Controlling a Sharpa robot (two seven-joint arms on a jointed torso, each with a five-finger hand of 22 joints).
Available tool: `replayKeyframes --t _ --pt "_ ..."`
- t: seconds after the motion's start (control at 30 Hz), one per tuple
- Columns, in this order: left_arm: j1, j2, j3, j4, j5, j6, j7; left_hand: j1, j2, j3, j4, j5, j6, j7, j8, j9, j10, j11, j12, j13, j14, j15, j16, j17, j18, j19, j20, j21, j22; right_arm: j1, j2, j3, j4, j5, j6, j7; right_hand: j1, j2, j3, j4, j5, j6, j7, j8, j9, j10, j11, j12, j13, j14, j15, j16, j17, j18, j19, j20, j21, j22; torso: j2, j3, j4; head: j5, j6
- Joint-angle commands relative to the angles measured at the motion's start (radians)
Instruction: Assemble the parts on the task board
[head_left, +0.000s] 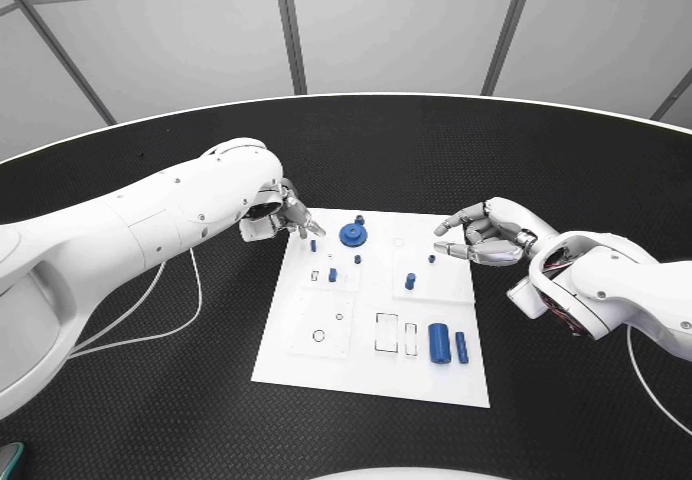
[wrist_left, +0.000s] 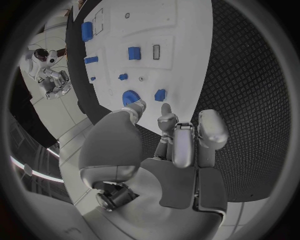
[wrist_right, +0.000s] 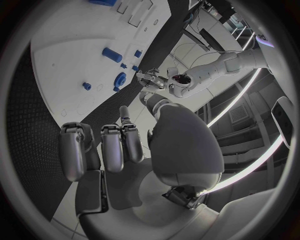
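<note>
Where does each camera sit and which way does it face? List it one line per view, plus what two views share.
Head view: on the robot's head, looking down at the task board; both white arms, left hand and right hand show.
Left wrist view: behind the left hand, facing the board.
Right wrist view: behind the right hand, facing the board.
Shared: the round blue part.
</note>
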Motion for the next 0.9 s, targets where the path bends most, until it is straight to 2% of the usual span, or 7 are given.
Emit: replayKeyframes --t 0.03,0.2,0.57,0.9 --pt "-0.004 0.006 0.0 -0.01 0.0 0.004 0.0 -0.008 0.001 -0.004 0.0 -0.004 -0.008 0.001 -0.005 -0.001 -0.004 0.002 0.0 0.001 0.051 0.007 -0.005 0.04 -0.004 -0.004 0.0 -0.004 0.0 0.0 0.0 0.0 0.001 0.0 0.0 0.0 0.0 0.007 -0.003 0.0 0.006 -0.001 0.001 0.007 0.0 0.04 -0.008 -0.001 0.188 0.08 -0.006 0.0 0.149 0.016 0.046 -0.005 -0.003 0.131 0.001 0.0004 0.0014 -0.002 -0.002" --pt "-0.01 0.013 0.0 -0.024 -0.001 0.013 -0.002 -0.008 0.003 -0.006 0.0 -0.004 -0.007 0.001 -0.005 -0.001 -0.005 0.001 -0.001 -0.001 0.051 0.007 -0.005 0.04 -0.004 -0.004 0.001 -0.004 0.0 0.0 0.0 0.0 0.002 0.0 0.001 -0.001 0.0 0.007 -0.003 0.0 0.006 -0.001 0.001 0.007 0.0 0.04 -0.008 -0.001 0.188 0.08 -0.006 0.0 0.149 0.016 0.046 -0.005 -0.003 0.131 0.001 -0.0006 0.0023 -0.004 -0.003" --pt "-0.015 0.023 0.0 -0.034 -0.001 0.029 -0.001 -0.008 0.006 -0.007 0.0 -0.004 -0.008 0.001 -0.005 -0.001 -0.005 0.001 0.0 0.001 0.051 0.007 -0.005 0.04 -0.004 -0.004 0.001 -0.004 0.0 0.0 0.001 0.0 0.003 0.0 0.0 0.0 0.0 0.007 -0.003 0.0 0.006 -0.001 0.001 0.007 0.0 0.04 -0.008 -0.001 0.188 0.08 -0.006 0.0 0.149 0.016 0.046 -0.005 -0.003 0.131 -0.001 -0.0001 0.0008 -0.003 -0.006" --pt "-0.02 0.03 0.0 -0.041 0.0 0.035 0.003 -0.007 0.016 -0.01 0.0 -0.004 -0.007 0.001 -0.006 -0.002 -0.005 0.001 0.0 0.0 0.051 0.007 -0.005 0.04 -0.004 -0.004 0.001 -0.004 -0.001 0.0 0.002 0.0 0.003 0.0 0.001 0.0 0.0 0.007 -0.003 0.0 0.006 -0.001 0.001 0.007 0.0 0.04 -0.008 -0.001 0.188 0.08 -0.006 0.0 0.149 0.016 0.046 -0.005 -0.003 0.131 -0.001 0.0003 0.0025 -0.004 -0.006"
